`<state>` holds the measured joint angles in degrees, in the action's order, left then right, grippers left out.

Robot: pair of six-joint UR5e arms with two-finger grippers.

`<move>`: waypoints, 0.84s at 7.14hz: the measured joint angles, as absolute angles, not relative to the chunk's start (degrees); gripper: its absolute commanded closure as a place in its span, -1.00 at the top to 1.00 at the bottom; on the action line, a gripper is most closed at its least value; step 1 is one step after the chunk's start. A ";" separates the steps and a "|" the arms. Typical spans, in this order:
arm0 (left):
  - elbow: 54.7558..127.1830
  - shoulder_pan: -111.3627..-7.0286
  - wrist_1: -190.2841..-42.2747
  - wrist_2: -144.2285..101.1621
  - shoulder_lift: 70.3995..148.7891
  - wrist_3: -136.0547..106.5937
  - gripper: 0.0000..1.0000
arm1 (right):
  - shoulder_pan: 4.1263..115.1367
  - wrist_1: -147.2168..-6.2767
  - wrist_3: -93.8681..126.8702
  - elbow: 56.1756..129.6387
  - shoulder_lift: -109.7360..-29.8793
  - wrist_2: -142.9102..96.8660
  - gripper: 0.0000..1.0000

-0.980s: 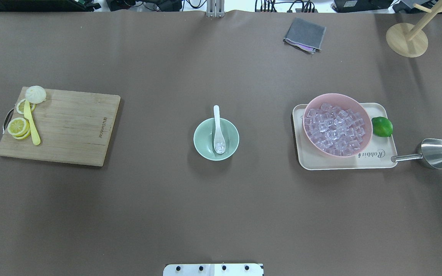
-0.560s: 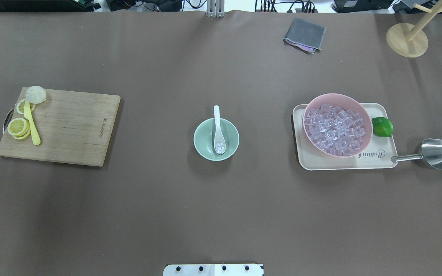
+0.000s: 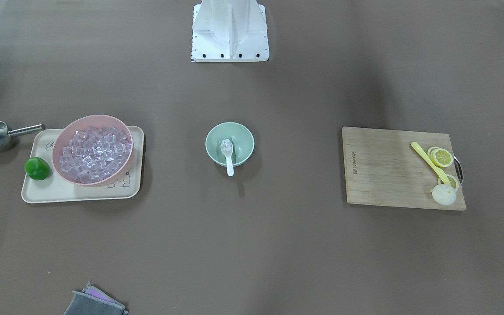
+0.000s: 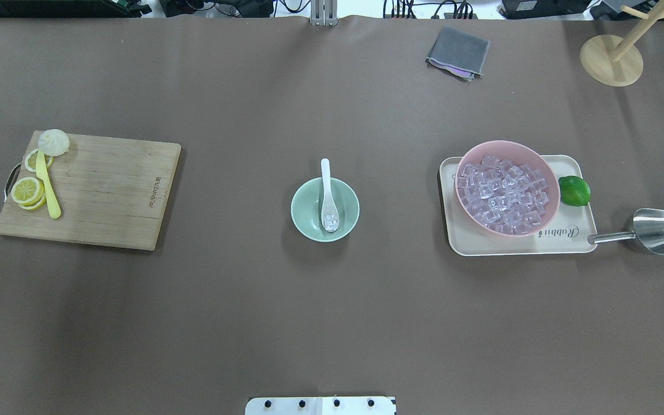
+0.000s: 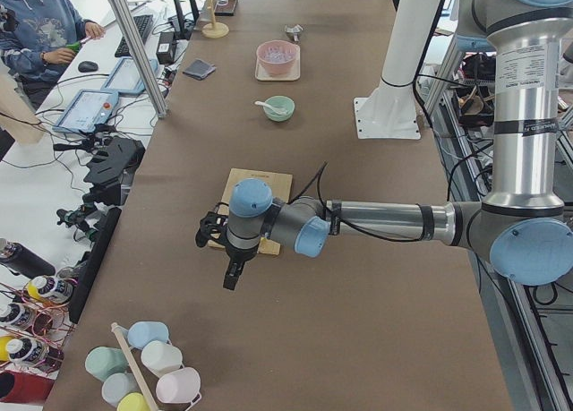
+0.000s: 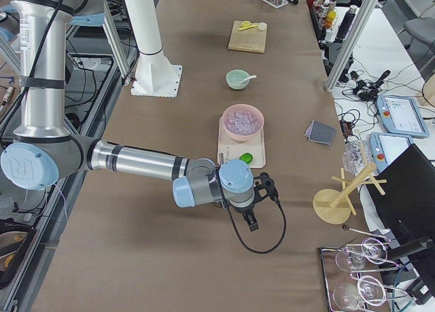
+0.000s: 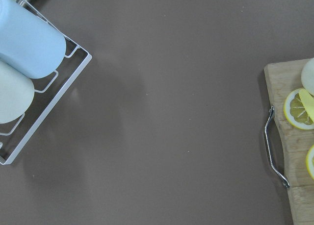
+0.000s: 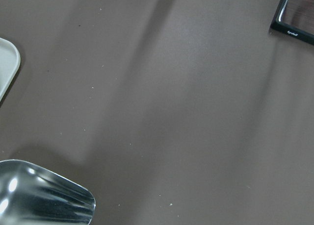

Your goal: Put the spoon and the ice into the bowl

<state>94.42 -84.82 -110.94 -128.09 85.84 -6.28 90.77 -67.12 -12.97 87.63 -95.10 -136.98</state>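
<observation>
The mint-green bowl [image 4: 307, 203] stands at the table's middle, also in the front view [image 3: 242, 139]. The white spoon [image 4: 325, 183] lies in it, scoop down in the bowl, handle over the far rim. One clear ice cube [image 4: 329, 220] rests in the scoop; it also shows in the front view [image 3: 226, 145]. Both grippers are outside the overhead and front views. The left gripper [image 5: 231, 272] hangs beyond the cutting board's outer end. The right gripper [image 6: 250, 220] hangs beyond the tray, near the steel scoop. I cannot tell whether either is open or shut.
A pink bowl [image 4: 552, 190] full of ice cubes and a lime [image 4: 574, 191] sit on a cream tray [image 4: 557, 243] at the right, a steel scoop [image 4: 657, 231] beside it. A cutting board [image 4: 107, 193] with lemon slices and a yellow utensil lies left. A grey cloth [image 4: 457, 53] lies far.
A dark part of the right gripper at the overhead view's right edge has moved out of view. The bowl, spoon and ice have not moved.
</observation>
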 measured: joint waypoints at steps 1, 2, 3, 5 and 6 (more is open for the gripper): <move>94.44 -85.01 -111.01 -128.08 85.82 -6.41 0.95 | 90.81 -66.84 -12.93 87.54 -95.39 -136.79 1.00; 94.37 -85.05 -111.41 -128.12 85.80 -6.42 0.95 | 90.85 -66.65 -12.94 87.44 -95.69 -136.69 1.00; 94.26 -85.07 -112.16 -128.13 85.76 -6.44 0.95 | 90.86 -66.54 -13.00 87.35 -95.95 -136.62 1.00; 93.99 -85.07 -112.94 -128.14 85.82 -6.44 0.95 | 90.88 -66.33 -13.03 87.85 -97.12 -136.64 1.00; 94.06 -85.05 -113.07 -128.15 85.83 -6.44 0.95 | 90.88 -66.29 -13.02 88.20 -97.52 -136.66 1.00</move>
<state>94.06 -85.05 -113.07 -128.15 85.83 -6.44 90.88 -66.29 -13.02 88.20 -97.52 -136.66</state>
